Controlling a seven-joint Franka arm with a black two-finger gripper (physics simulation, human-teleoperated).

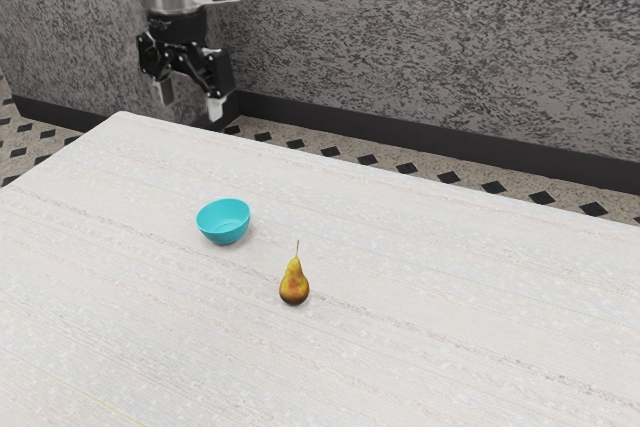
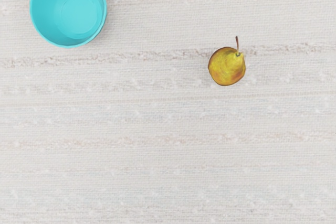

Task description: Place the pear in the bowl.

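The pear (image 1: 294, 288) stands upright on the table (image 1: 440, 347), outside the bowl, its thin stem (image 1: 297, 248) pointing up. Its skin is yellow at the neck, with an orange-red patch on the body and a dark brown base. The bowl (image 1: 224, 234), a turquoise one, sits near it on the same tabletop, upright, the two apart with a strip of bare surface between them. In the exterior view the pear is closer to the camera and farther toward the exterior view's right than the bowl. The wrist view looks down on both, into the bowl's round inner bottom and onto the top of the pear.

The table is whitish, with faint pinkish-brown streaks running along it. The gripper (image 1: 190, 99) hangs at the exterior view's upper left, pointing downward, well apart from pear and bowl. Its two jaws stand apart, with nothing clamped between them; its exact height over the table is hard to judge from this side. Behind are a mottled grey wall (image 1: 430, 47), a dark baseboard (image 1: 400, 132) and a beige floor (image 1: 382, 160) with black diamonds.
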